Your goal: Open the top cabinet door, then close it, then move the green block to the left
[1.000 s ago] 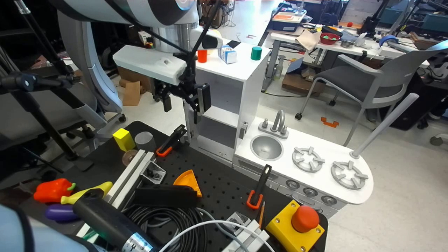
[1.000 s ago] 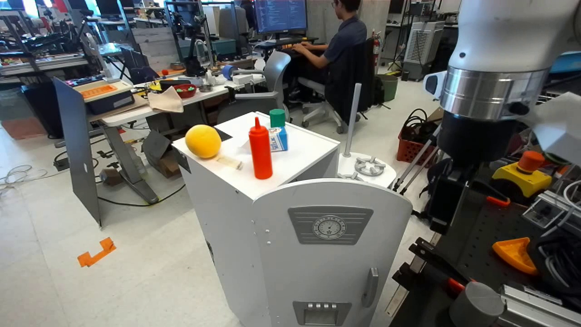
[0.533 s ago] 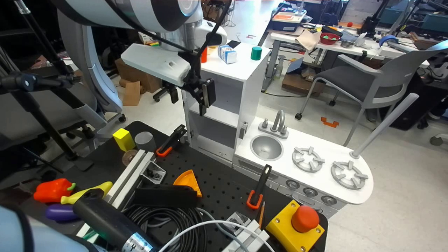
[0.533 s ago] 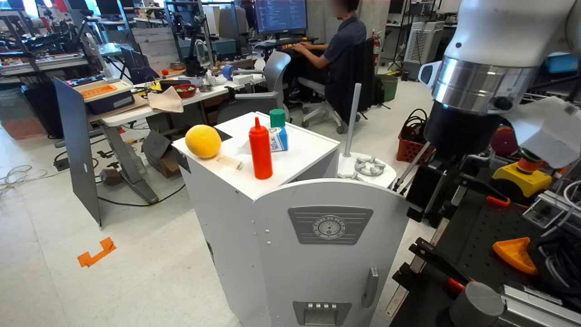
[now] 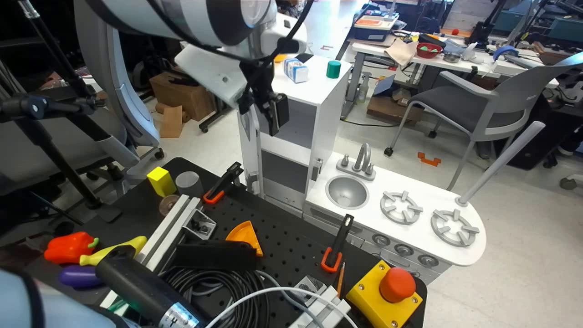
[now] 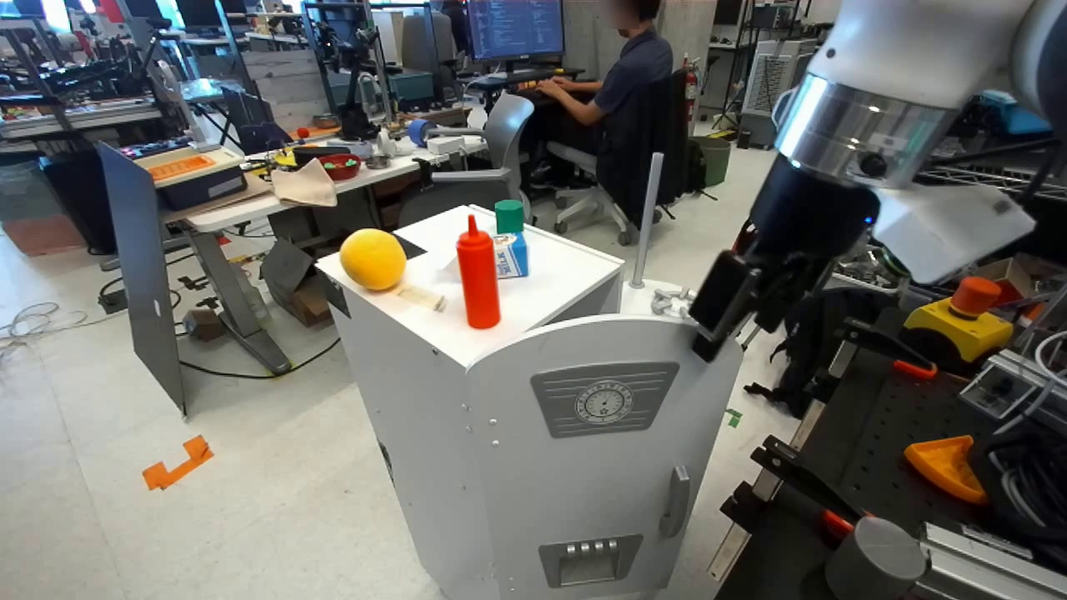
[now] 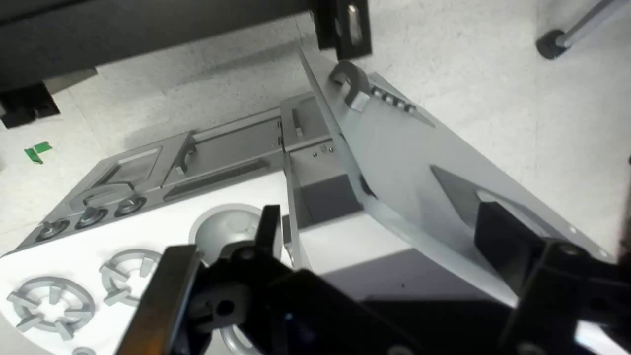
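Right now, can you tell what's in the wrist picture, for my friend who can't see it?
An open black gripper straddles the edge of a partly open toy cabinet door, which has a grey handle. On the left side of the picture are a white countertop, a round sink and two toy burners.

"How's the light?"

"Bright, and from above: in an exterior view the cabinet [image 5: 330,109] is white on top, shaded grey inside. The far left is dim."

"Glare?"

"Off the metal ring [image 6: 863,129] in an exterior view. In the wrist view the worktop [image 7: 74,256] washes out, with faint shadows on the floor [image 7: 443,49]."

"Sharp, at least?"

"The fingers [image 7: 157,301] are out of focus there. In an exterior view a face [image 6: 627,15] is blurred; toward an exterior view's right edge the post [image 5: 503,161] looks stretched."
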Motion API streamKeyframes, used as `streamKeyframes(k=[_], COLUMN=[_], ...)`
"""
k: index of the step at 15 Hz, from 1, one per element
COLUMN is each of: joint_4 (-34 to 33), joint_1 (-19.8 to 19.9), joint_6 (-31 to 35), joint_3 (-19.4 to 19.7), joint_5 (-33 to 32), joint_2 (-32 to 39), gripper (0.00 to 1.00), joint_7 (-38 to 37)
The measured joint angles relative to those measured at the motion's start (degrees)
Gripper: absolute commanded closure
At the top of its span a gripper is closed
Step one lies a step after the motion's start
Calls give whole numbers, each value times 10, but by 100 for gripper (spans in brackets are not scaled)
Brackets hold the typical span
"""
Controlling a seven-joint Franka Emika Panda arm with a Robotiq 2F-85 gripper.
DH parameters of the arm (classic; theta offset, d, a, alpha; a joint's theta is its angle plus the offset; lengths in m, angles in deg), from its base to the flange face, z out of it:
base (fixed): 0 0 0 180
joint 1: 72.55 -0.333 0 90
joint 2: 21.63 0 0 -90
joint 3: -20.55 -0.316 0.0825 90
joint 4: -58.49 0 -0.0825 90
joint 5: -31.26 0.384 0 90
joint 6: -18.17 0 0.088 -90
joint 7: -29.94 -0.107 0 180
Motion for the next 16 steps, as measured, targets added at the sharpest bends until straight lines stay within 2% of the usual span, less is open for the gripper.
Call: streamKeyframes(k=[4,9,12,16], joint_4=[-134,-316,-423,-560], joint_1=[0,-7,-21,-35], joint_6=[-2,-29,-70,-145], joint_3=[11,60,81,86], joint_5=[-11,-55,-54,-35], joint_2=[49,145,205,278], gripper=[0,0,0,0], joint_7=[-69,-170,-184,-190])
